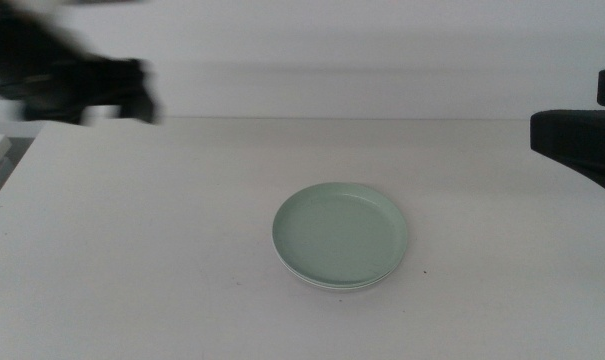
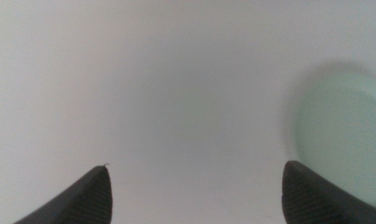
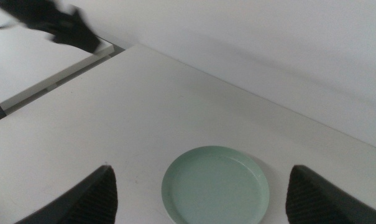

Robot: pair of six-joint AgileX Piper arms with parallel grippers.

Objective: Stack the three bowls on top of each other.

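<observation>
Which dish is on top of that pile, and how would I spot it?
Look at the white table; a little right of its centre sits one low stack. The top dish is the pale mint green bowl, shallow and round, while only a whitish rim peeks out beneath it.

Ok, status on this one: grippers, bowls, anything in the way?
Left gripper up at far left, open, empty. Right gripper at right, open, empty. Mint green bowl tops the stack, a white rim beneath. Nothing in the way.

No readable text, label or number anywhere (bowls and table plain)
</observation>
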